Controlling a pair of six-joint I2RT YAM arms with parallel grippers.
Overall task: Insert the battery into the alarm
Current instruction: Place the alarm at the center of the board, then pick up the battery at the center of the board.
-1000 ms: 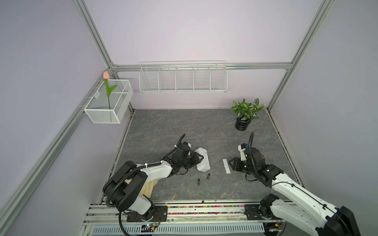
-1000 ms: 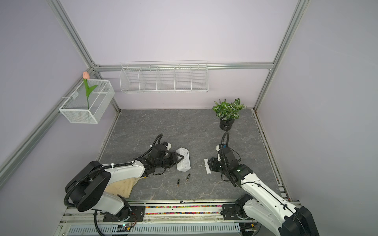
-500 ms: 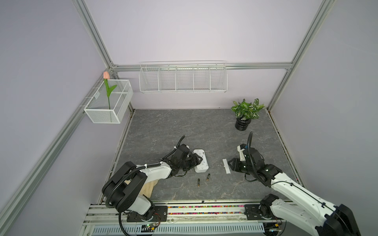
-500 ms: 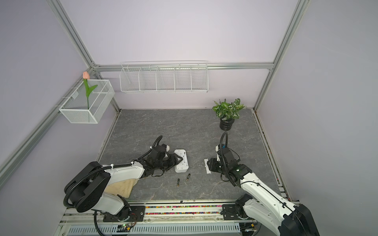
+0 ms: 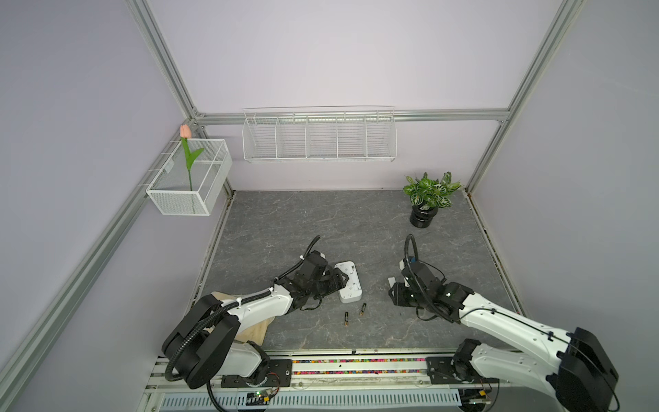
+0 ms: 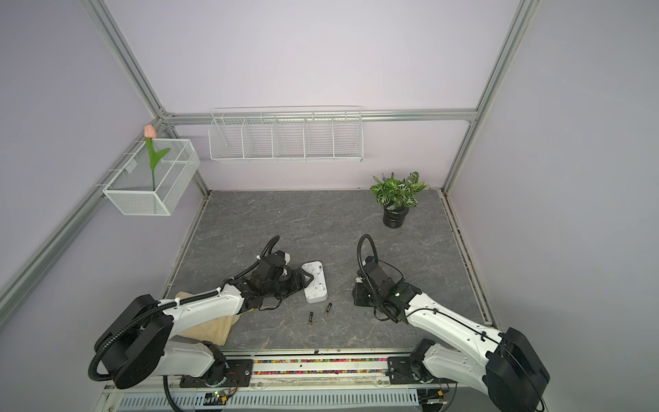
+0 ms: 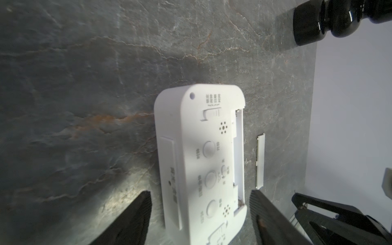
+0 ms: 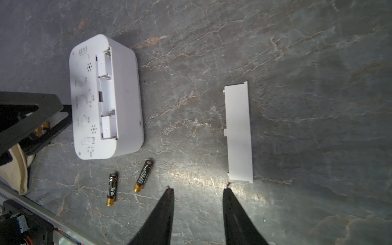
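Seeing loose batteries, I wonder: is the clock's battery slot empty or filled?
Empty. The alarm lies back up, its slot bare; two batteries lie beside it.

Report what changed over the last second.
The left gripper opened and let go of the alarm, which went from tilted to lying flat on the table, back up. The jaws now stand on either side of it. The right gripper moved a little; the batteries and the cover strip stayed put.
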